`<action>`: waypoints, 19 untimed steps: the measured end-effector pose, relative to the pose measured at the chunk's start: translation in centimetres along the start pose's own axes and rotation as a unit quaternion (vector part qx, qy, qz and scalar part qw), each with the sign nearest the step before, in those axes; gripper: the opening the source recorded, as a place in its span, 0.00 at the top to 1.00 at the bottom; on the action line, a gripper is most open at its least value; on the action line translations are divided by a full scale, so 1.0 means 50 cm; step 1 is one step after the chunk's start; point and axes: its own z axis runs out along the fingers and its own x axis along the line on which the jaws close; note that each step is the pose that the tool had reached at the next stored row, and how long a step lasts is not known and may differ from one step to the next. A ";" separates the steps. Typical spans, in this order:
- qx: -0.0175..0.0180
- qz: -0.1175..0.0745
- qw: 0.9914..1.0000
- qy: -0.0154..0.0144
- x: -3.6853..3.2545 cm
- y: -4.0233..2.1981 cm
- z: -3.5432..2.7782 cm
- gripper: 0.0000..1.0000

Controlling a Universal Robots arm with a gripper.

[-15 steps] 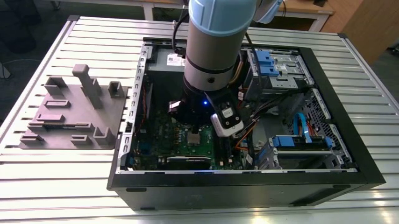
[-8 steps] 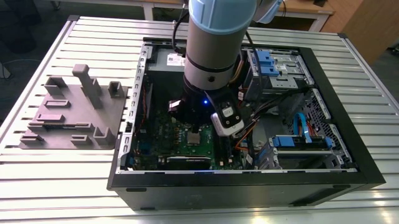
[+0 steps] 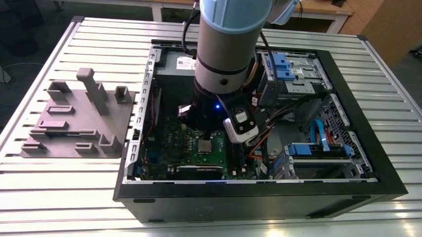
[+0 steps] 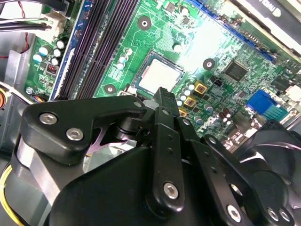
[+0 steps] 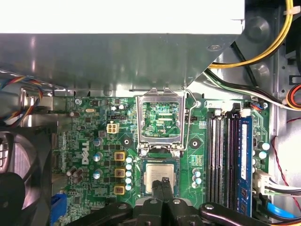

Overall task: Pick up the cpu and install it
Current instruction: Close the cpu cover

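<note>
The cpu point(image 5: 159, 175) lies flat in its socket on the green motherboard point(image 5: 89, 141), silvery top up. In the second wrist view the cpu point(image 4: 161, 75) shows just past my fingertips, and in the exterior view the cpu point(image 3: 205, 145) sits below the arm's wrist point(image 3: 221, 84). My gripper point(image 5: 164, 181) hovers right over the chip's near edge, its two black fingers pressed together with nothing between them. The gripper point(image 4: 162, 92) looks the same in the second wrist view. The socket's shiny frame point(image 5: 159, 96) stands swung open beside the chip.
The computer case point(image 3: 257, 197) lies open on a slatted table point(image 3: 66, 197). A grey moulded tray point(image 3: 72, 123) sits at the exterior view's left. A grey metal box point(image 5: 117, 56), dark memory slots point(image 5: 225, 160), cables point(image 5: 263, 52) and a black fan point(image 5: 19, 179) surround the socket.
</note>
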 end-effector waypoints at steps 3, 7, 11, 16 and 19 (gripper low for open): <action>0.000 0.000 1.000 0.000 0.000 0.000 -0.002 0.90; 0.000 0.000 1.000 0.000 0.000 0.000 -0.005 0.90; 0.000 0.000 1.000 0.000 0.000 0.000 -0.009 0.90; 0.000 0.000 1.000 0.000 0.001 0.000 -0.013 0.90; 0.000 0.000 1.000 0.000 0.001 0.000 -0.015 0.90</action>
